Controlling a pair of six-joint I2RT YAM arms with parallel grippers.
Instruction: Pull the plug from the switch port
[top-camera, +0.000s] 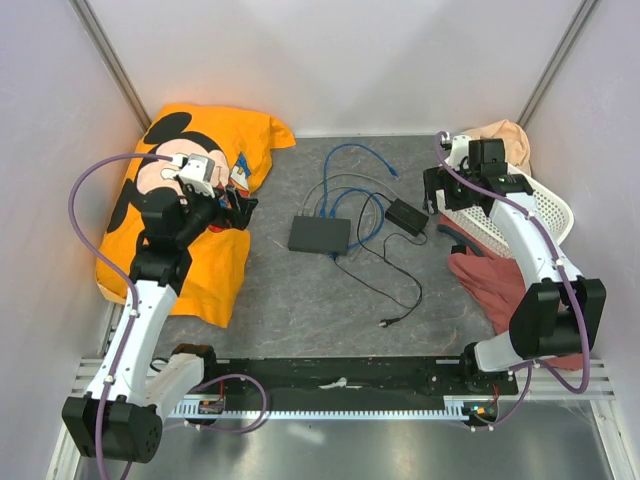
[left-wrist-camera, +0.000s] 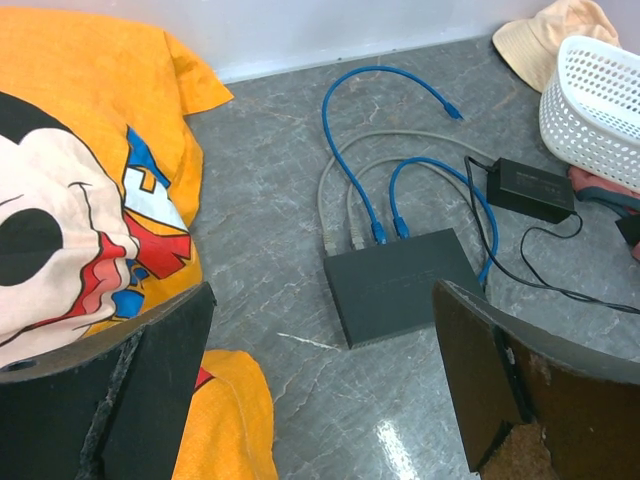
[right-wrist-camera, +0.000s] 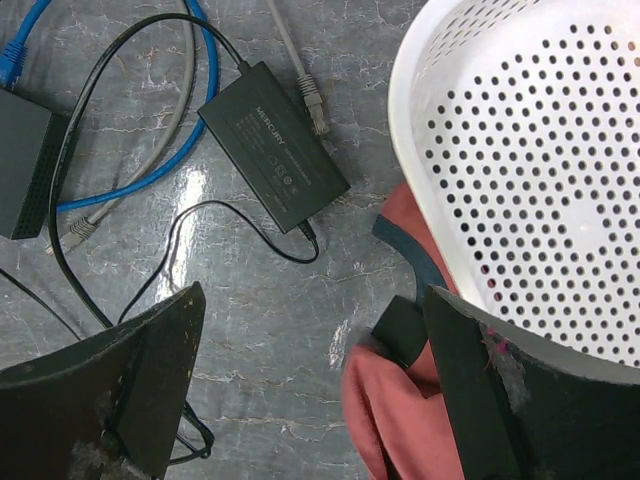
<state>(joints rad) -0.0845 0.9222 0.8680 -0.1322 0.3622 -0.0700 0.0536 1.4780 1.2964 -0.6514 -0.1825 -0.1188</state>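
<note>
The flat black switch (top-camera: 320, 234) lies mid-table; it also shows in the left wrist view (left-wrist-camera: 400, 285) and at the left edge of the right wrist view (right-wrist-camera: 20, 165). Its ports run along the far edge. Two blue plugs (left-wrist-camera: 388, 230) and two grey plugs (left-wrist-camera: 343, 240) sit in them. My left gripper (top-camera: 234, 210) is open and empty over the orange cloth's edge, left of the switch; in its own view (left-wrist-camera: 320, 305) the switch lies ahead. My right gripper (top-camera: 438, 196) is open and empty, right of the power brick, as its own view (right-wrist-camera: 310, 300) shows.
A black power brick (right-wrist-camera: 272, 145) with thin cord lies right of the switch. A white perforated basket (right-wrist-camera: 530, 150) and red cloth (right-wrist-camera: 400, 410) are at the right. An orange Mickey Mouse cloth (top-camera: 180, 220) covers the left. Loose blue (left-wrist-camera: 452, 108) and grey (right-wrist-camera: 315, 105) cable ends lie nearby.
</note>
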